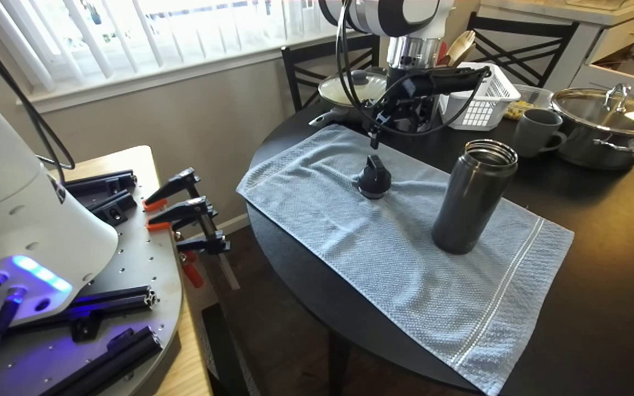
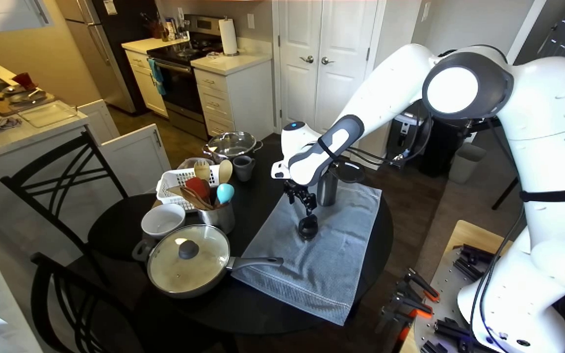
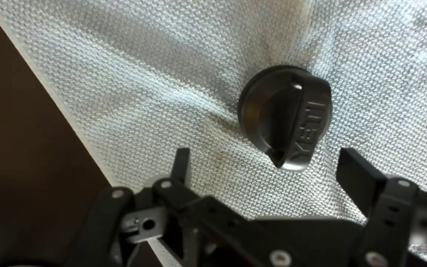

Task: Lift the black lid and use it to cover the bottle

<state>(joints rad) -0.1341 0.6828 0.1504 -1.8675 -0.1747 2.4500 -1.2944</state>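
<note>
The black lid (image 1: 375, 180) lies on the blue-grey towel (image 1: 405, 269) with its raised handle up. It also shows in an exterior view (image 2: 308, 227) and in the wrist view (image 3: 269, 107), where its handle reads YETI. The dark grey bottle (image 1: 470, 201) stands upright and open-mouthed on the towel, apart from the lid. In an exterior view the bottle (image 2: 327, 190) is partly hidden by the arm. My gripper (image 3: 263, 159) is open and empty. In both exterior views the gripper (image 1: 375, 138) (image 2: 308, 206) is just above the lid, not visibly touching it.
A lidded pan (image 2: 189, 262), a utensil cup (image 2: 218, 215), a white bowl (image 2: 163, 220) and a white basket (image 1: 479, 102) stand on the dark round table (image 1: 614, 236). A grey mug (image 1: 537, 132) and a steel pot (image 1: 606, 137) stand beyond the bottle.
</note>
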